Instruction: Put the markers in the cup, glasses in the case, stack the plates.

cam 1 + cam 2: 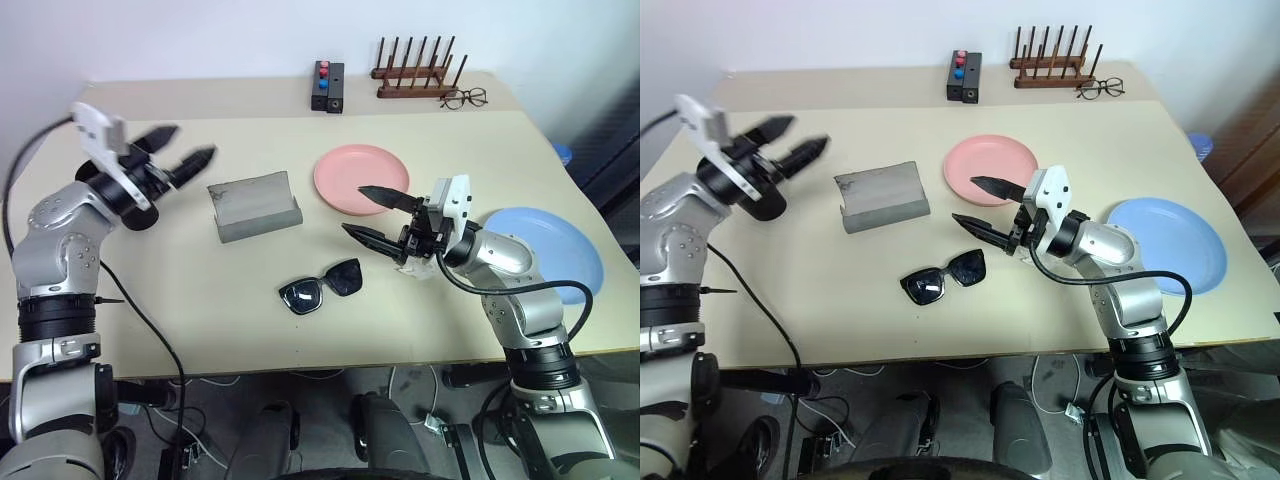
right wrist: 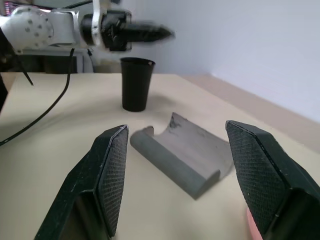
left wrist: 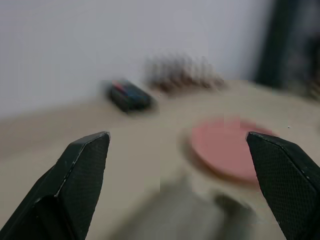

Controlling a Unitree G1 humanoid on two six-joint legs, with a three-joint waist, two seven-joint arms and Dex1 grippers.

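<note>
Glasses [image 1: 321, 286] look light, rigid, slippery-lensed; best pinched at the bridge. Both pincers, left [image 1: 188, 146] and right [image 1: 372, 213], stand apart, empty.

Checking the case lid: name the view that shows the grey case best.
Left eye view: the case lies whole and open, seen from above. Right eye view shows the same. Right wrist view shows it low, between the right gripper's fingers. Left wrist view blurs it.
</note>
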